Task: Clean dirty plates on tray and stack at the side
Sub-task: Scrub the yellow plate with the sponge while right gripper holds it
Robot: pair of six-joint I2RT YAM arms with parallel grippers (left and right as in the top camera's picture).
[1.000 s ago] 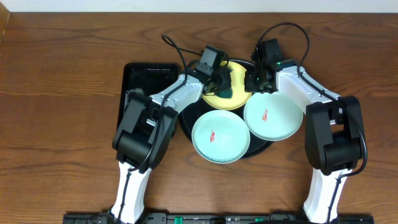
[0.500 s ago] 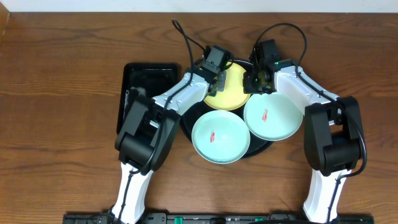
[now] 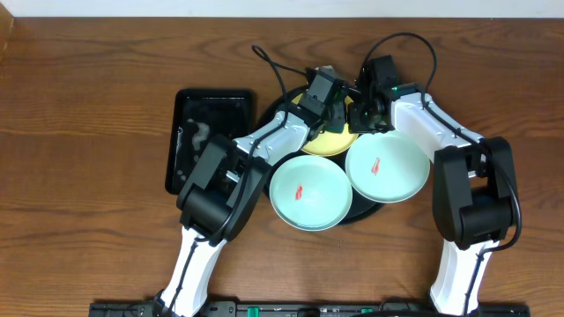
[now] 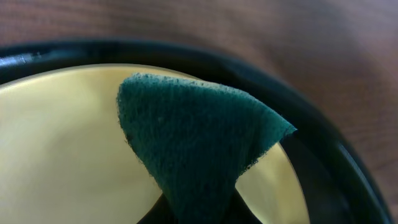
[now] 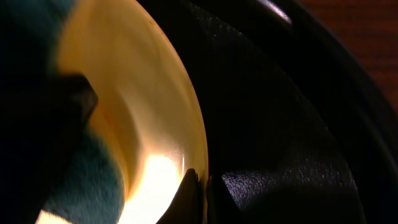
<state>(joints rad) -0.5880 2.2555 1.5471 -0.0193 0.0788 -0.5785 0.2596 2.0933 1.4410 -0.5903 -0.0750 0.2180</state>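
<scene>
Left end effector grips green sponge over yellow plate; right end effector pinches its rim.

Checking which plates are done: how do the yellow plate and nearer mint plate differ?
The mint plate bears a red smear at centre; the yellow plate shows none where visible. The yellow plate has a green pad over it; the mint plate lies untouched. Both are round, on the tray.
</scene>
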